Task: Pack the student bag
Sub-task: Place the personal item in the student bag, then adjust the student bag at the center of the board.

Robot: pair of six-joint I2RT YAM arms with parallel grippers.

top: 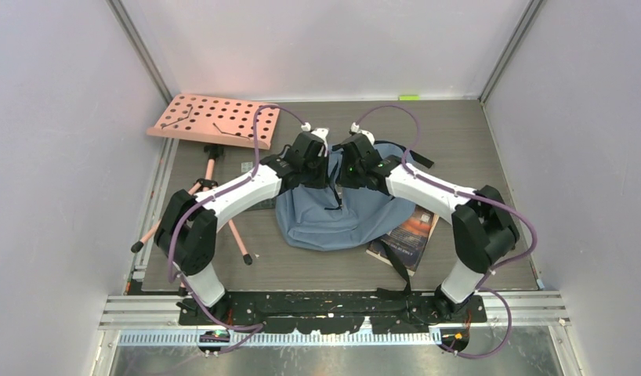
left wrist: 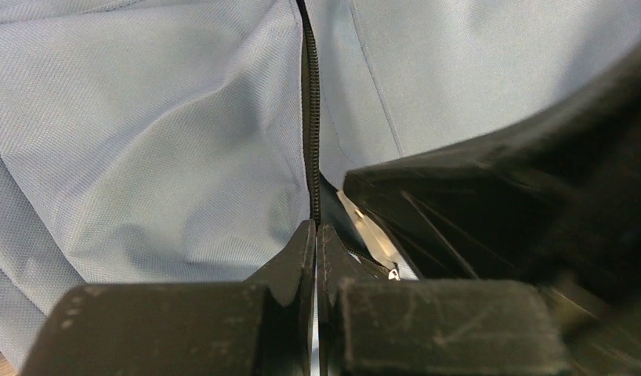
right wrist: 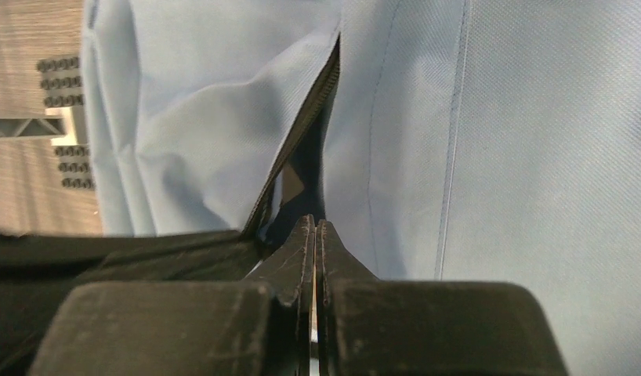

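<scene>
The student bag (top: 333, 219) lies flat in the middle of the table, blue-grey, with a black zipper (left wrist: 309, 117) running down it. My left gripper (top: 324, 174) and right gripper (top: 345, 174) hang side by side over its far half. In the left wrist view my left gripper (left wrist: 316, 229) is shut, and the zipper runs straight into its tips. In the right wrist view my right gripper (right wrist: 314, 224) is shut at the lower end of the part-open zipper gap (right wrist: 302, 168), pinching the bag's edge there.
A book (top: 409, 235) lies partly under the bag's right side, with a black strap (top: 396, 266) across it. At the back left are a pink pegboard (top: 215, 121) and a pink-legged stand (top: 211, 188). White walls close in three sides.
</scene>
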